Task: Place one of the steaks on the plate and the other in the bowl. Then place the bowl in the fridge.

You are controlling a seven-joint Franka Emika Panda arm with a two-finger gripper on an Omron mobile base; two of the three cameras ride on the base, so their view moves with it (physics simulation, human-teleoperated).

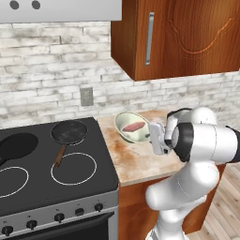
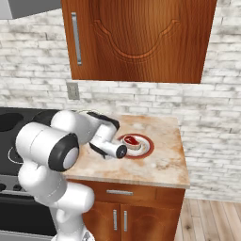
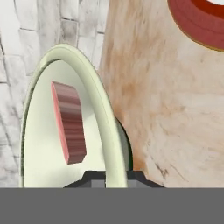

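Both steaks are placed — the red steak [image 2: 132,140] on the plate [image 2: 147,149], the pink steak [image 1: 133,127] in the bowl [image 1: 123,119] near the counter's [image 1: 140,161] back edge — and the gripper [image 3: 116,175] clamps the bowl's rim, the fridge trip remaining.

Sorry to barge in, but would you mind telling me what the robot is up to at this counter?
The robot arm's gripper is shut on the rim of the bowl, which holds one steak and looks tilted just above the counter. The other steak already lies on the red-rimmed plate at the far side of the same counter. So both steaks are sorted, and the bowl is in hand. A dark pan sits on the stove alongside.
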